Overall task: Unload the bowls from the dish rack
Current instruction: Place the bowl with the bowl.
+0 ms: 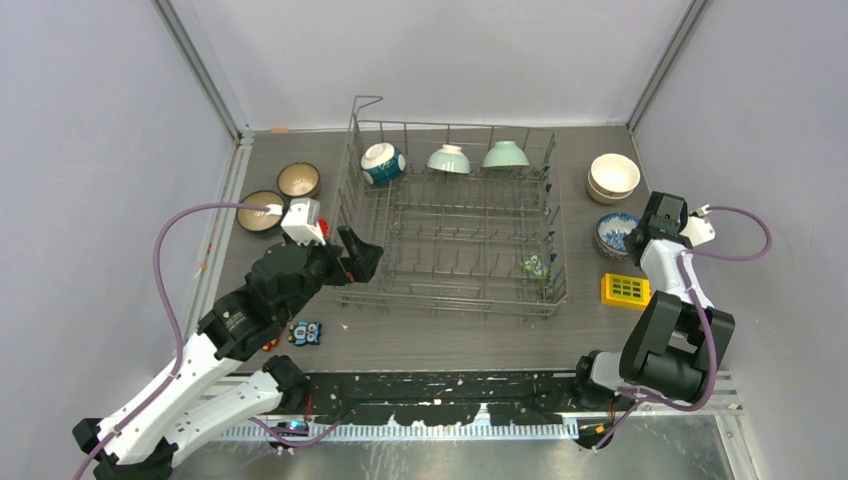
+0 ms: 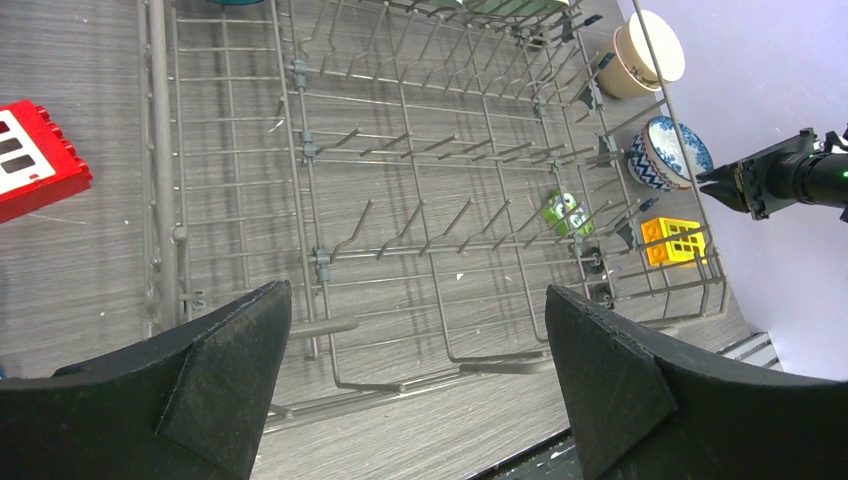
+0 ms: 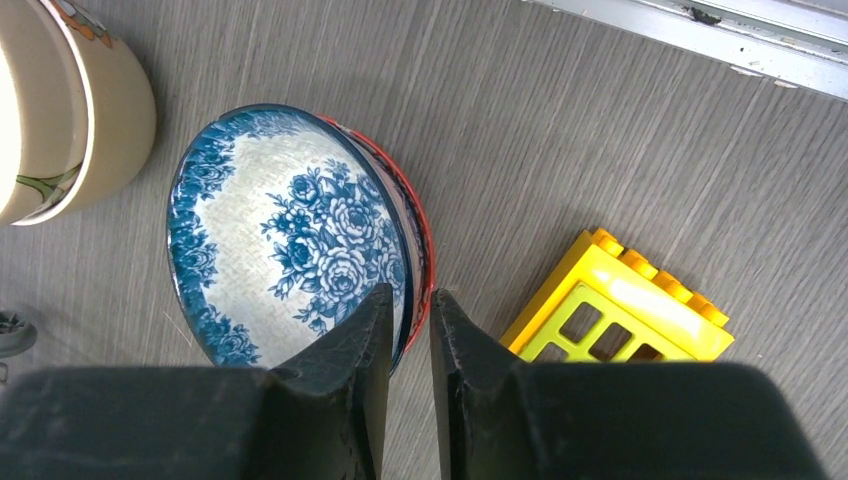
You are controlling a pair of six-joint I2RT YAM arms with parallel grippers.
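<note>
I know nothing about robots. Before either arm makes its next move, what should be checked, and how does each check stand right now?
1. Left tool open and empty: ok.
2. Right tool free of the blue-and-white bowl: not ok, its fingers pinch the rim.
3. That bowl settled in the red-rimmed bowl beneath it: cannot tell.
4. Yellow block apart from the right tool: ok.
5. Dish rack emptied: not ok, three bowls stand in its far row.
</note>
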